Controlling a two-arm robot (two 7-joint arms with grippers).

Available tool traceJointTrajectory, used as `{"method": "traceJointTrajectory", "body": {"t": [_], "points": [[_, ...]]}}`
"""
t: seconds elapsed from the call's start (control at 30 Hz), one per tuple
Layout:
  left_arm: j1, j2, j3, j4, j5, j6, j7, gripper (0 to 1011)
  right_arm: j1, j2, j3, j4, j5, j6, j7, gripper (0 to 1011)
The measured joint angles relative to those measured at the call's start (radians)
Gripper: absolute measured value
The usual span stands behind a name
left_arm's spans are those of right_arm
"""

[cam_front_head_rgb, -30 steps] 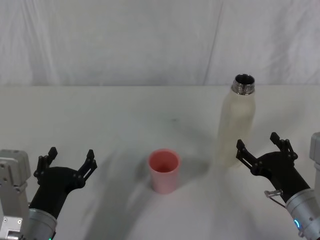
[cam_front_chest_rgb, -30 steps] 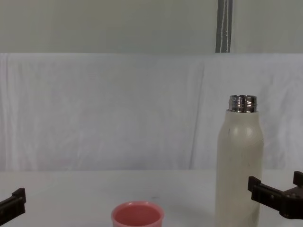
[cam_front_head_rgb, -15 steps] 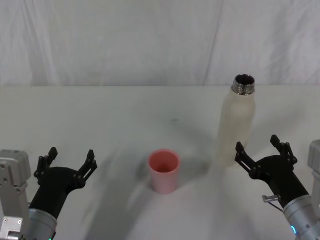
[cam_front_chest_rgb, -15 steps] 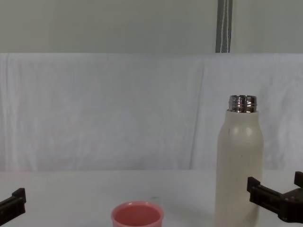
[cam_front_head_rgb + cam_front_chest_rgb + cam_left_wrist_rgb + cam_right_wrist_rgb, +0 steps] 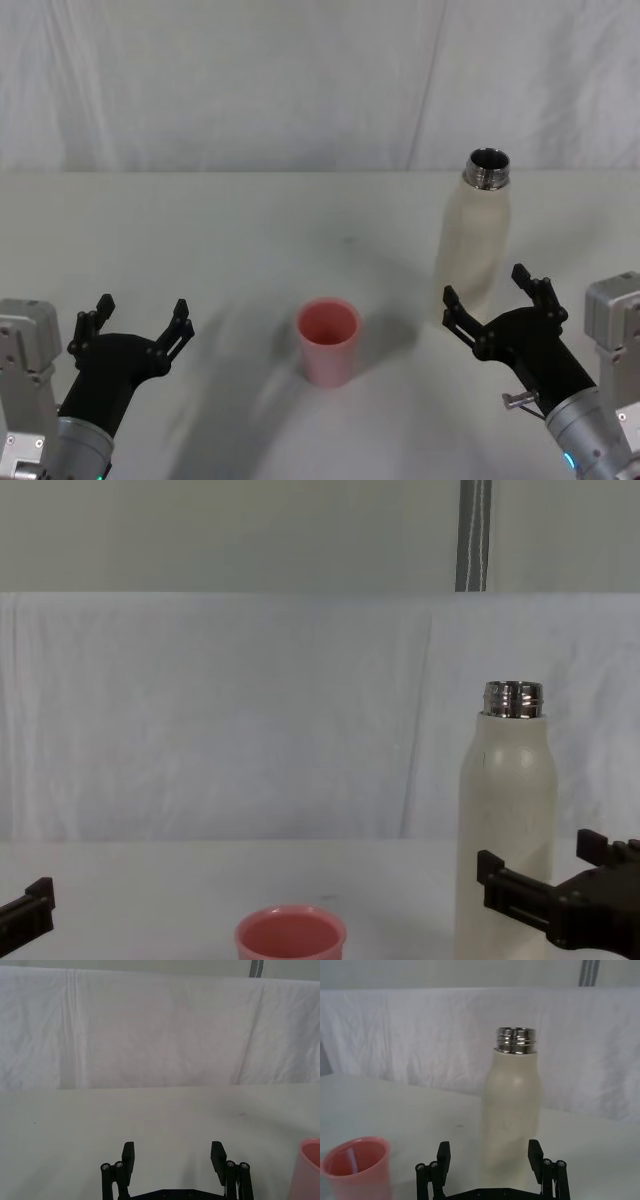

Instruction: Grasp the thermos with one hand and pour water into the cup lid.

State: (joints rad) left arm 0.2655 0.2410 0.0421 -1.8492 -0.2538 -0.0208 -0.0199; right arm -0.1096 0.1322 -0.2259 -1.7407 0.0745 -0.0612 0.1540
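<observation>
On the desk the thermos stands right of and behind the cup lid; the right pincer sits just before the thermos, the left pincer far left.

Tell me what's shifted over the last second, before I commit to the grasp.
The right gripper has slid toward the robot's left and now lines up in front of the thermos, jaws open on either side of its lower body; nothing is gripped yet. The thermos, the cup lid and the left gripper, open near the table's front left, stayed put.
</observation>
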Motion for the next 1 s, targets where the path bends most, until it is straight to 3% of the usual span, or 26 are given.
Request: {"method": "traceJointTrajectory", "body": {"t": [1.0], "points": [[0.0,0.0,0.0,0.0,0.0,0.0,0.0,1001,0.0,0.001,0.003,0.001,0.002,0.001,-0.001,1001]]}}
